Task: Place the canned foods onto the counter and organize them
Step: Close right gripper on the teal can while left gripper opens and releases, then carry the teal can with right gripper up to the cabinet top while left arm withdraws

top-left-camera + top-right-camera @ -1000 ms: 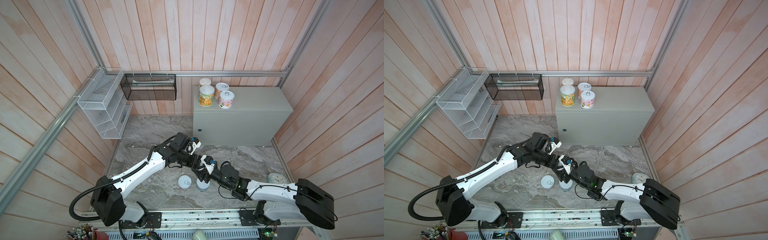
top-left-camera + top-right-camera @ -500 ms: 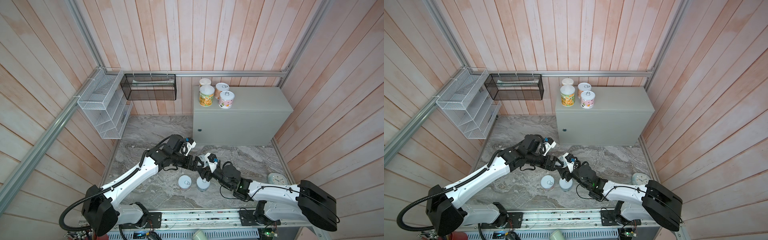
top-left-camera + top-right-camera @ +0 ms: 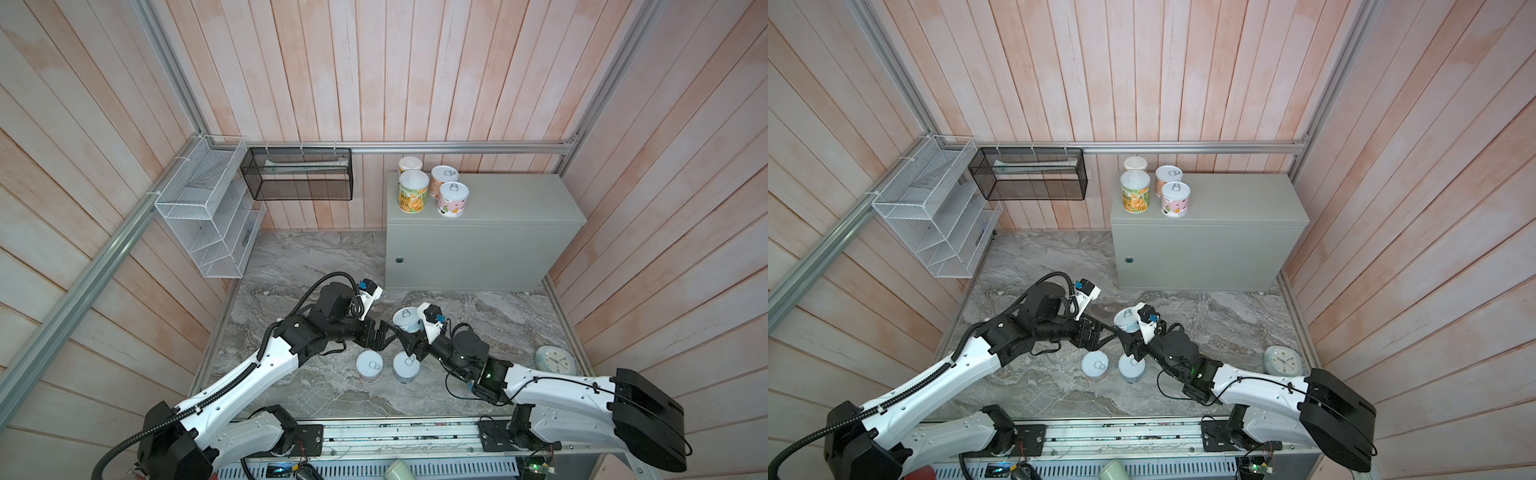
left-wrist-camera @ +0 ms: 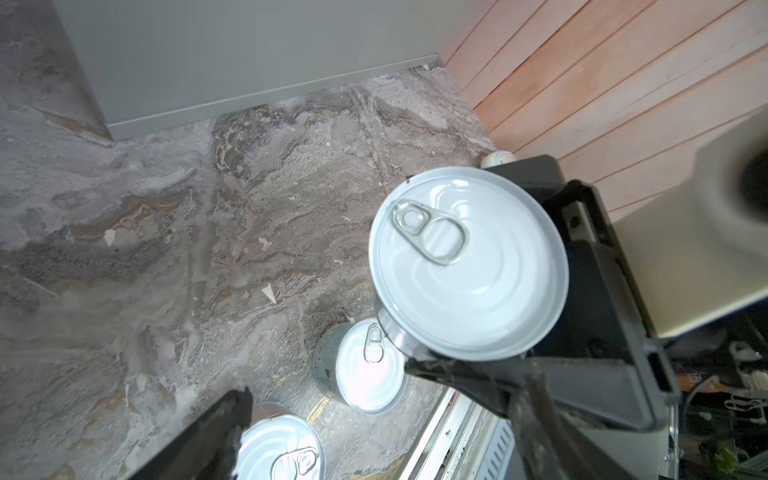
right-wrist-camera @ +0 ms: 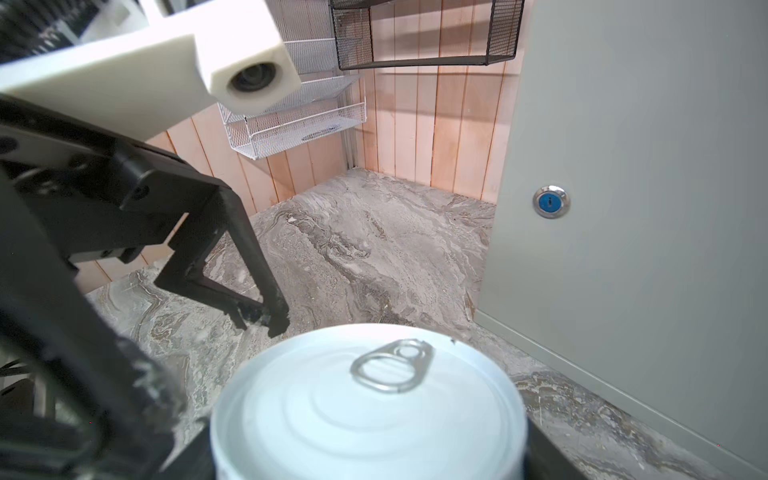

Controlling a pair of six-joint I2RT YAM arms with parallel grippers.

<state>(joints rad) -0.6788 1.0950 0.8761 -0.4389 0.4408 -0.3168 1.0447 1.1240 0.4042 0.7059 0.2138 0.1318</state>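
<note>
Right now my right jaws pinch one can [image 3: 407, 321], upright and lifted over the marble floor [image 3: 498, 316], between the two arms. My left jaws stand spread wide just beside it, gripping nothing. Two more cans [image 3: 370, 365] stand side by side on the floor beneath. In both top views, four others [image 3: 1176, 199] sit grouped at the bench's [image 3: 519, 199] far left corner.

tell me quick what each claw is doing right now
left claw: open, holding nothing.
right claw: closed on a pull-tab can, held up off the marble surface.
</note>
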